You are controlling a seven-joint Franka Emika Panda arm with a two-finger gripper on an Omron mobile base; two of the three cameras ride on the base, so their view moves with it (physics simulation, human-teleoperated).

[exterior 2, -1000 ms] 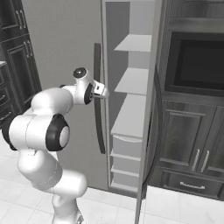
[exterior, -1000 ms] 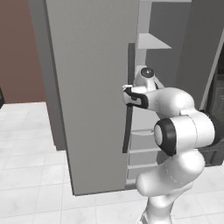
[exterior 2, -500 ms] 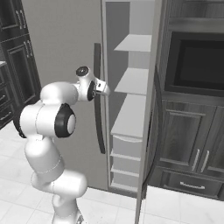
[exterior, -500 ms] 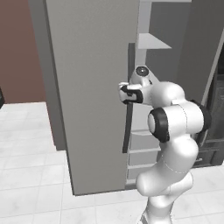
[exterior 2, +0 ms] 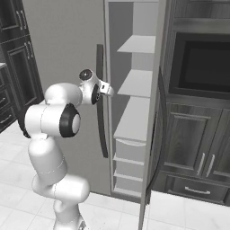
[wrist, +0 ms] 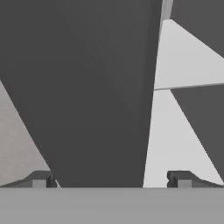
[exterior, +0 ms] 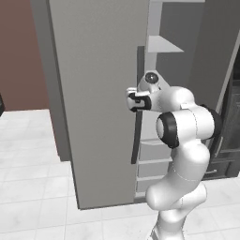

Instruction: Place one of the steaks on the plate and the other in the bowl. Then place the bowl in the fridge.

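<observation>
At the fridge (exterior: 93, 93) door edge | gripper (wrist: 111, 179) spread wide, straddling the dark handle (exterior: 138, 117), nothing clamped | handle's long axis runs 12-to-6, dead ahead between the fingertips (wrist: 39, 178) | I judge closing on it comes next | shelves (exterior 2: 139, 45) at 2 o'clock.
</observation>
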